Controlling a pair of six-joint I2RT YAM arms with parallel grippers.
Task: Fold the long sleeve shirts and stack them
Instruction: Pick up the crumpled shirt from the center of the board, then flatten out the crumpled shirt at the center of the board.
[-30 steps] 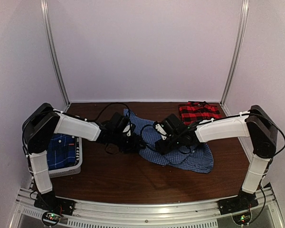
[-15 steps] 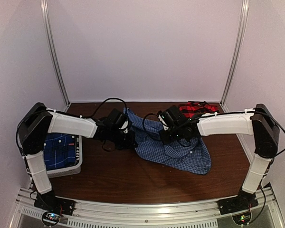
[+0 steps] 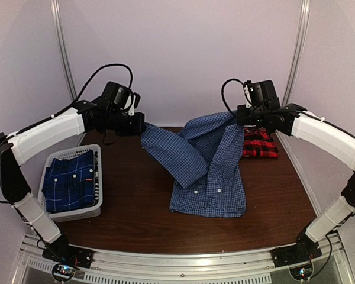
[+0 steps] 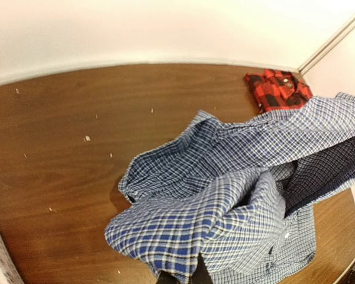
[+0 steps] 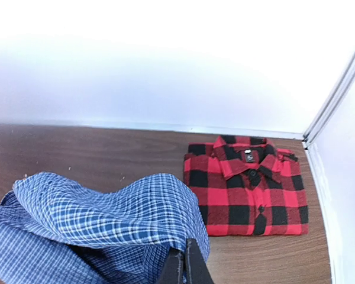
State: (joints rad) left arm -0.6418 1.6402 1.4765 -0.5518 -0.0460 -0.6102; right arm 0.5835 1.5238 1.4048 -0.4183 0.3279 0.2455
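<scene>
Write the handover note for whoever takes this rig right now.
Grippers: the left gripper and the right gripper are both shut on the gingham shirt.
Things: the gingham shirt hangs spread between them, its hem on the table. The red shirt lies folded at the far right corner. The dark blue shirt sits in the basket at left.
Done: red shirt folded.
Left: fold the gingham, then the dark blue, and stack all three.
</scene>
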